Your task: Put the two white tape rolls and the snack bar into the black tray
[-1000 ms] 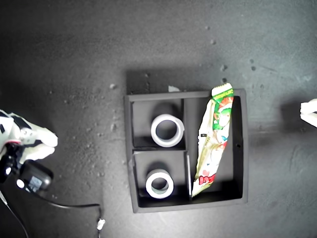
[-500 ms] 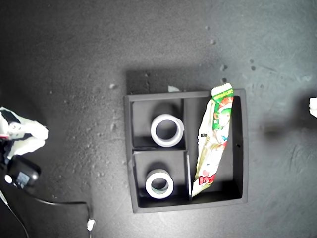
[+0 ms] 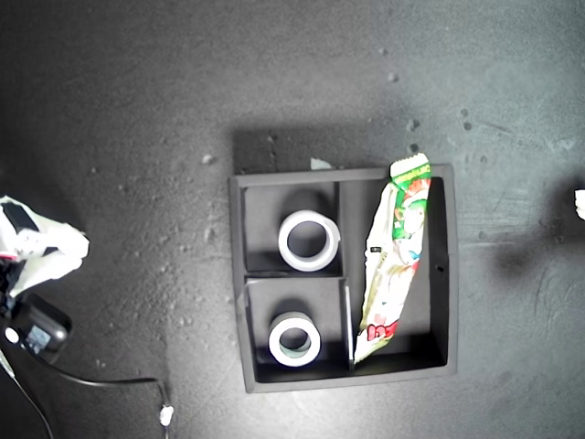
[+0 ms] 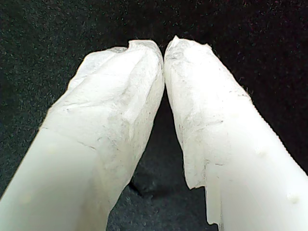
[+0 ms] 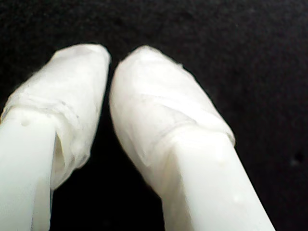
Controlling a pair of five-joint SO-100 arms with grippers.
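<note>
While both arms were seen drawn further toward the exterior view's side edges than a second earlier, the square matte black tray [image 3: 440, 274] held everything: two white tape rolls [image 3: 309, 240] [image 3: 294, 339] at nine o'clock, the yellow-white snack bar [image 3: 393, 265] at three. Both grippers' [image 4: 164, 50] [image 5: 109, 60] jaws were closed, empty. No print was legible.

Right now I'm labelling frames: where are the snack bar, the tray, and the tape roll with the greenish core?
snack bar [image 3: 395, 261], exterior view, wrapper's middle.
tray [image 3: 451, 274], exterior view, wall on the view's right.
tape roll [image 3: 294, 339], exterior view, white ring.
</note>
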